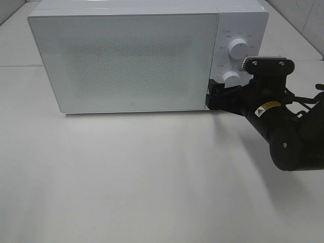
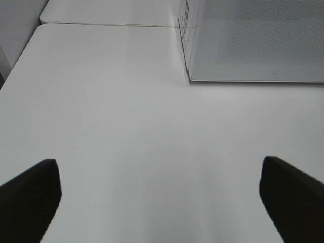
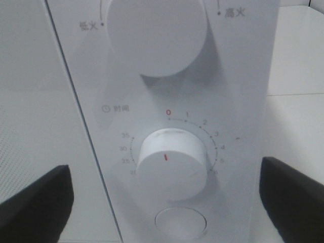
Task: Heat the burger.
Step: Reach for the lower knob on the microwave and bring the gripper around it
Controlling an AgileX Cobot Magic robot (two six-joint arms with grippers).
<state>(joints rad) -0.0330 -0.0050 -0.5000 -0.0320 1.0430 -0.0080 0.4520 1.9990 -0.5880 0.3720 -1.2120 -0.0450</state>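
The right gripper [image 3: 163, 202], jaws wide, faces the timer knob [image 3: 171, 163] of the shut microwave [image 1: 126, 61], the left gripper [image 2: 161, 202] gapes above the white table [image 2: 126, 126], and the burger's place cannot be told.

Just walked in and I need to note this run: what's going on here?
The right tool, open, is lined up in front of the lower round white timer knob on the boxy white microwave, not gripping it. Its door is shut; no burger is in view. The left tool hangs open over the white table.
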